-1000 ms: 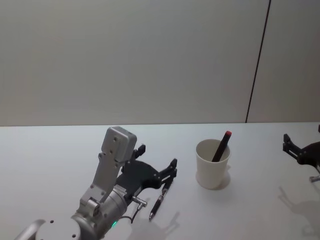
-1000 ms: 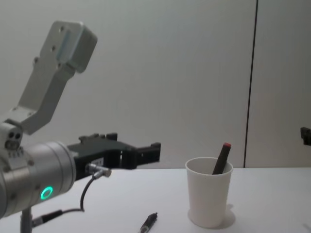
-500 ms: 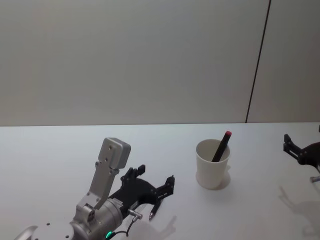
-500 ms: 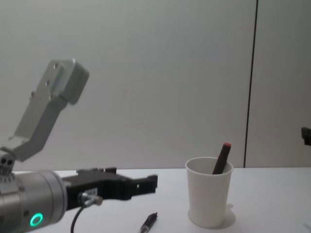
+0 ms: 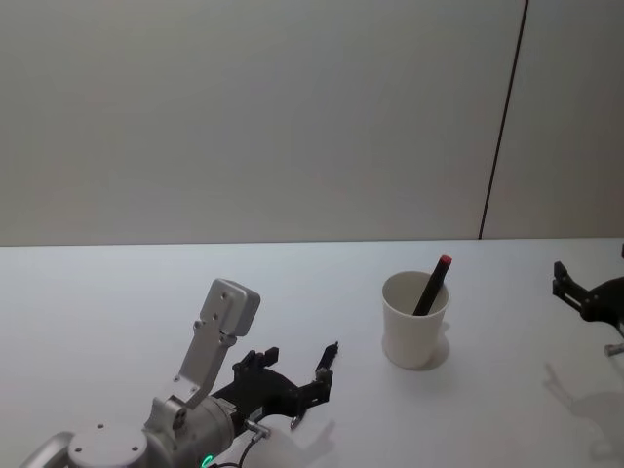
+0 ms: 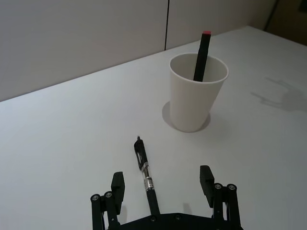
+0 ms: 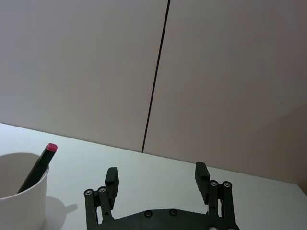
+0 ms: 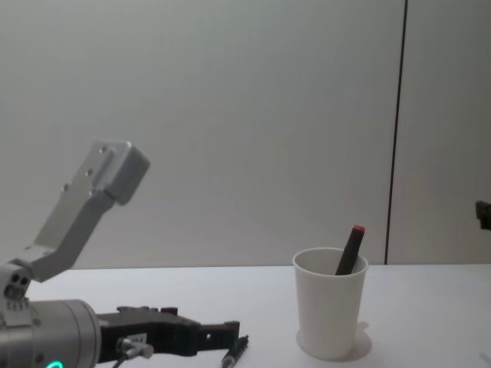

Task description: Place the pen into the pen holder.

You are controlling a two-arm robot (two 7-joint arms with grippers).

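A black pen (image 6: 145, 176) lies flat on the white table, its clip end toward the pen holder (image 6: 197, 93), a plain white paper cup. My left gripper (image 6: 162, 186) is open and low over the table, one finger on each side of the pen's tip half, not touching it. In the head view the left gripper (image 5: 295, 359) sits left of the pen holder (image 5: 415, 319). A black pen with a red cap (image 5: 432, 284) leans inside the cup. My right gripper (image 7: 156, 177) hangs open at the table's right side, away from the cup.
The white table (image 5: 117, 292) spreads wide on all sides, and a plain grey wall with a dark vertical seam (image 5: 502, 117) stands behind it.
My left gripper has come down from above the table and drawn back until its open fingers straddle the lying pen. The cup, the red-capped pen and the right arm have not moved.
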